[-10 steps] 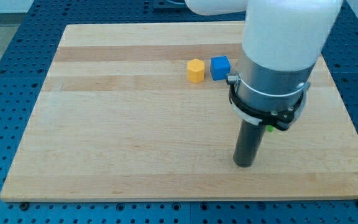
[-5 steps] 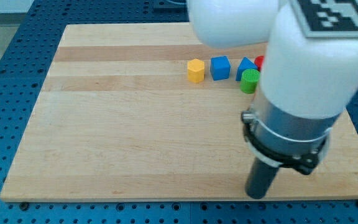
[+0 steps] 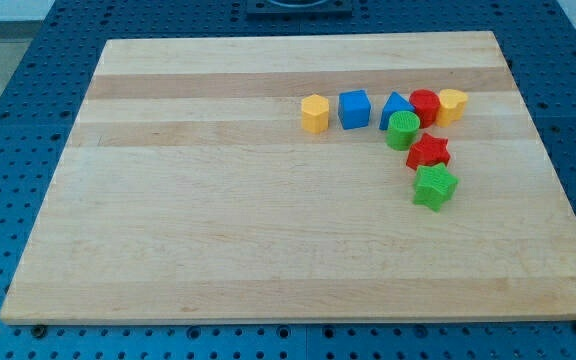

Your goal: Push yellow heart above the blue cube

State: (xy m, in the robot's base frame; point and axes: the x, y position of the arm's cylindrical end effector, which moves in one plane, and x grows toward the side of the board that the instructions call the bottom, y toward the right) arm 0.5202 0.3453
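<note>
The yellow heart (image 3: pixel 452 104) lies at the right end of a cluster of blocks, touching a red cylinder (image 3: pixel 425 104). The blue cube (image 3: pixel 354 108) stands to the left of the cluster, well left of the heart, with a yellow hexagon (image 3: pixel 314 113) on its left side. The arm and my tip do not show in the view.
A blue triangle (image 3: pixel 396 104) sits between the cube and the red cylinder. A green cylinder (image 3: pixel 402 131), a red star (image 3: pixel 429 152) and a green star (image 3: pixel 434 186) run down below them. All lie on the wooden board (image 3: pixel 218 220).
The arm moved toward the view's bottom right and has left the view. The blocks it hid are now uncovered; none has visibly moved.
</note>
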